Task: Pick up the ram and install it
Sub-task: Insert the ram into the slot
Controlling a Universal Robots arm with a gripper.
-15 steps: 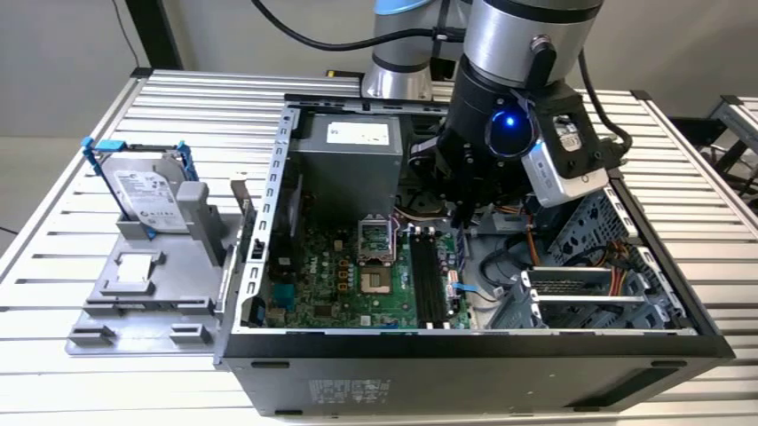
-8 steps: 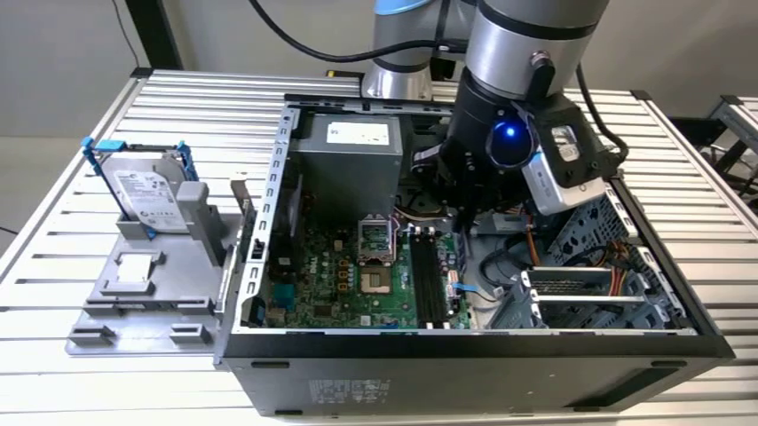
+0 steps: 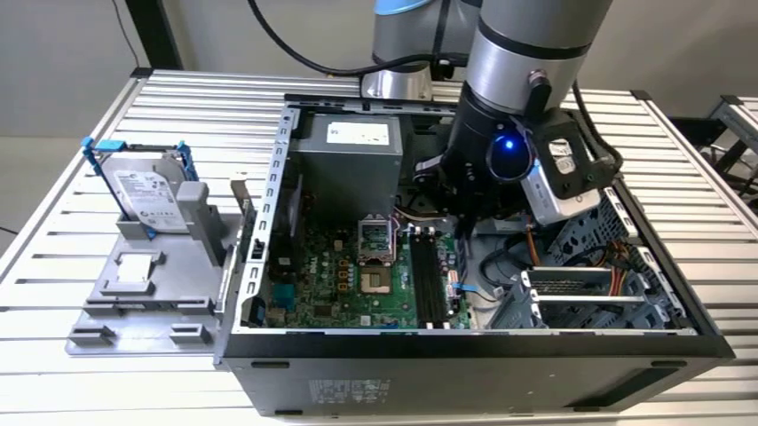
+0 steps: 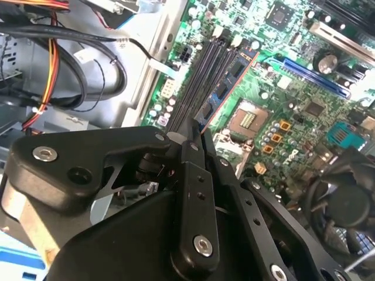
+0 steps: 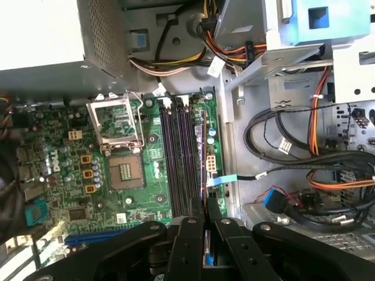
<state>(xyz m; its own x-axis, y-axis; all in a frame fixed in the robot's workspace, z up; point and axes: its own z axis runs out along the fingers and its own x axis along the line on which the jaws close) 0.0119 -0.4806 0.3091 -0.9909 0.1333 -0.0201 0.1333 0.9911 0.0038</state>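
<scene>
Gripper (image 5: pixel 205 221): black fingers clenched on the ram, low inside the case. Computer case (image 3: pixel 474 343): side open. Motherboard (image 5: pixel 151 175): green, with long black slots (image 5: pixel 176 158). Ram (image 5: pixel 205 243): thin, edge-on between the fingertips, aligned along the slots.

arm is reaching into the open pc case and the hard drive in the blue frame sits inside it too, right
Not quite. The hard drive in its blue frame stands outside the case, on the grey stand at the exterior view's left. The arm does reach in.
</scene>
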